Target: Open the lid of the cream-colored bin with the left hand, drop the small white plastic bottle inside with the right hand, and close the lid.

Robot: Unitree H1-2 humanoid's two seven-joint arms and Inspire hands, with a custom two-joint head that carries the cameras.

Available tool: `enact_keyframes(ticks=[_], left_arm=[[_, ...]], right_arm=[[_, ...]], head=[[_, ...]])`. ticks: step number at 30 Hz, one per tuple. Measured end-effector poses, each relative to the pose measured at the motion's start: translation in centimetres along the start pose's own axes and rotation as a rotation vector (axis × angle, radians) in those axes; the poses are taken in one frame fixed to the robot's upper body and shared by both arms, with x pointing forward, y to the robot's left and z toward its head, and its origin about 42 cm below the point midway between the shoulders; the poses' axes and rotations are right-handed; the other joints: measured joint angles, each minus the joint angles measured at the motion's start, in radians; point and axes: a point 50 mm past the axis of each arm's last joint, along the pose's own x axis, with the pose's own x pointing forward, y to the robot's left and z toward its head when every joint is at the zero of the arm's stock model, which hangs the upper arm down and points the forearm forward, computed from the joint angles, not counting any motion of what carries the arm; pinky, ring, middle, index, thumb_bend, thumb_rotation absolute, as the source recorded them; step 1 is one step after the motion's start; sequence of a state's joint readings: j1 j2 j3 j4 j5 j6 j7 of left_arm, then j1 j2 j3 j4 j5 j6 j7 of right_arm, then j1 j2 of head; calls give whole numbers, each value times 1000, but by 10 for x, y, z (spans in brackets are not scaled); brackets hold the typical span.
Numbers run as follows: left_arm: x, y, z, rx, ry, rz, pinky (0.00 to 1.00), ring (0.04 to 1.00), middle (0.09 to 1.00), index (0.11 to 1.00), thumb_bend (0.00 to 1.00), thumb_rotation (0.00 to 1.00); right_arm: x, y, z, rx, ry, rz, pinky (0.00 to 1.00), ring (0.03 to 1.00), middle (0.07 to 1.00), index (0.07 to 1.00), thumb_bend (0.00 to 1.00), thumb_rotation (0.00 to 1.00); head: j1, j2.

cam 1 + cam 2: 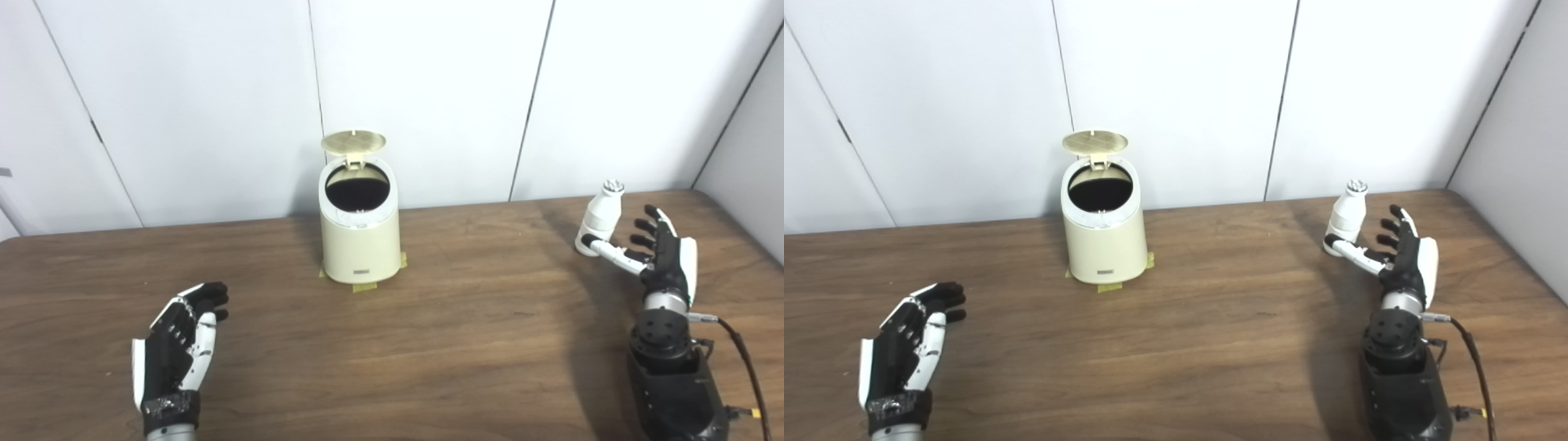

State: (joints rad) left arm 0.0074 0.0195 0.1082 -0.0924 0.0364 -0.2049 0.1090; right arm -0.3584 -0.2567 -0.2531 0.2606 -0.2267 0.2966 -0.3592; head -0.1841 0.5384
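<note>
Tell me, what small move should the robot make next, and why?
Probably close the right hand around the small white plastic bottle. The cream-colored bin already has its round lid up, yet the bottle stands on the table beside that hand's spread fingers, apparently ungrasped.

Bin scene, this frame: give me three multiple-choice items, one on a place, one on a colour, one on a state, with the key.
1. Where does the small white bottle stand?
A. inside the bin
B. on the table by the right hand
C. by the left hand

2. What colour is the bin?
A. cream
B. blue
C. black

3. How is the bin's lid?
A. shut
B. lying on the table
C. raised on its hinge

Key: 1 B, the bottle stands on the table with the open right hand beside it; 2 A, its wall is cream; 3 C, the lid stands up behind the dark opening, and the left hand hovers open, apart from it.
</note>
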Motion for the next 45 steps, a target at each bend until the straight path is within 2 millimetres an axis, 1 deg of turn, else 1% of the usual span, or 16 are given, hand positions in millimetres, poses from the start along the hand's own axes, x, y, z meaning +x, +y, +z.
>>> enact_keyframes(ticks=[2, 5, 7, 9, 12, 14, 19, 24, 27, 31, 32, 34, 35, 39, 42, 45], left_arm=[[0, 0, 0, 0, 0, 0, 656, 702, 693, 658, 242, 442], [0, 1, 0, 2, 0, -1, 649, 703, 694, 662, 237, 453], [0, 1, 0, 2, 0, -4, 660, 707, 698, 663, 240, 455], [0, 1, 0, 1, 0, -6, 663, 709, 699, 663, 241, 451], [0, 3, 0, 2, 0, -5, 652, 702, 693, 657, 224, 443], [0, 3, 0, 3, 0, -4, 657, 708, 697, 660, 231, 466], [0, 4, 0, 7, 0, -4, 642, 711, 702, 665, 222, 486], [-1, 6, 0, 11, 0, -6, 646, 704, 695, 660, 230, 486], [-2, 6, 0, 12, -1, -5, 636, 698, 693, 658, 221, 467], [-3, 8, 1, 15, -1, -2, 636, 697, 693, 658, 225, 456], [-3, 9, 1, 15, -1, -1, 634, 695, 691, 656, 223, 450], [-3, 9, 1, 16, -1, -1, 644, 699, 693, 657, 229, 464], [-3, 9, 1, 16, -1, 0, 645, 700, 692, 657, 230, 467], [-3, 10, 1, 17, -3, -1, 641, 695, 692, 660, 232, 485], [-3, 10, 1, 19, -4, -1, 641, 694, 693, 661, 227, 502], [-5, 12, 2, 23, -6, -1, 631, 691, 690, 656, 214, 485]], right_arm=[[0, 1, -3, 8, 10, 6, 678, 784, 832, 883, 807, 174], [1, 3, -9, 8, 18, 14, 671, 771, 819, 871, 810, 172], [3, 4, -9, 4, 16, 18, 683, 774, 812, 858, 816, 177], [7, 4, -10, -6, 14, 22, 672, 763, 799, 834, 826, 211], [13, 5, -8, -37, 7, 27, 539, 663, 736, 798, 835, 234], [16, 5, -7, -51, 5, 30, 511, 636, 718, 788, 835, 242], [23, 10, -6, -69, 3, 39, 565, 681, 749, 808, 845, 269], [24, 11, -6, -71, -6, 53, 536, 658, 738, 795, 833, 248], [27, 9, -7, -89, -14, 58, 518, 637, 720, 799, 843, 273], [33, 10, -7, -91, -23, 69, 529, 649, 732, 815, 848, 279], [34, 10, -8, -92, -24, 70, 523, 642, 727, 809, 848, 276], [36, 11, -8, -94, -26, 72, 476, 591, 691, 791, 846, 260], [38, 12, -8, -93, -27, 73, 474, 588, 688, 780, 847, 256], [43, 13, -8, -101, -32, 73, 512, 627, 715, 801, 853, 279], [44, 13, -9, -102, -36, 78, 512, 626, 715, 805, 860, 287], [44, 14, -9, -103, -37, 81, 537, 653, 731, 806, 843, 277]], head=[[2, 0], [2, 0], [3, 2], [5, 2], [6, 5], [5, 5], [3, 8], [3, 9], [5, 11], [5, 11], [5, 11], [5, 11], [5, 11], [5, 5], [8, 5], [9, 5]])
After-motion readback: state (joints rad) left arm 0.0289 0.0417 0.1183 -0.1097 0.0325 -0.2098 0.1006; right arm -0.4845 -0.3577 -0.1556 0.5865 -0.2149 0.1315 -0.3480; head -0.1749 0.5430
